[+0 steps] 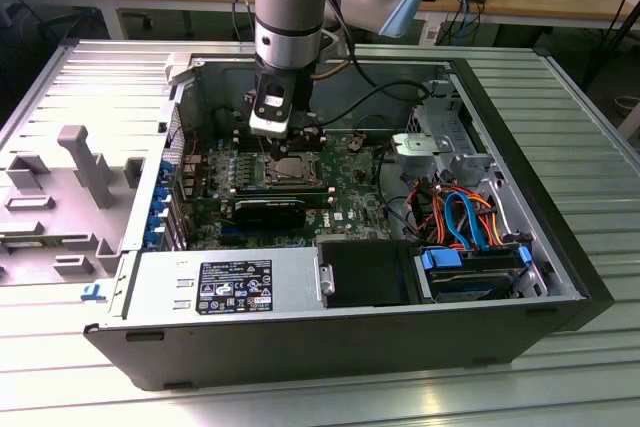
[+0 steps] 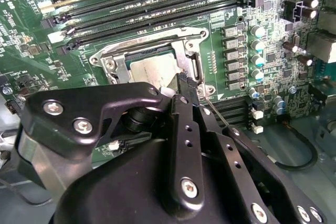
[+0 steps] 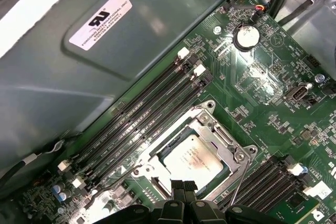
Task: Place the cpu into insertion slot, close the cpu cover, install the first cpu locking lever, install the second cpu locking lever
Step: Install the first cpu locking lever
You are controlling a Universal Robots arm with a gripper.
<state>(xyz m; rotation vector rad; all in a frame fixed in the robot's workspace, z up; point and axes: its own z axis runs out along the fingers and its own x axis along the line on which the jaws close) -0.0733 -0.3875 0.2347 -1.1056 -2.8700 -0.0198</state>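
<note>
Silver: one cpu cover (image 3: 221,136) lies closed over one cpu (image 3: 193,157); one pincer (image 3: 184,186), tips together, grips nothing visible.

**Bench and its load.** Your ribbed metal bench (image 1: 585,177) carried the open computer case (image 1: 300,347), which lay on its side across the middle. On the exterior view's left, just beside the case, you had a grey plastic moulding (image 1: 75,182) lying flat, with a small blue clip (image 1: 92,292) at its near edge.
</note>
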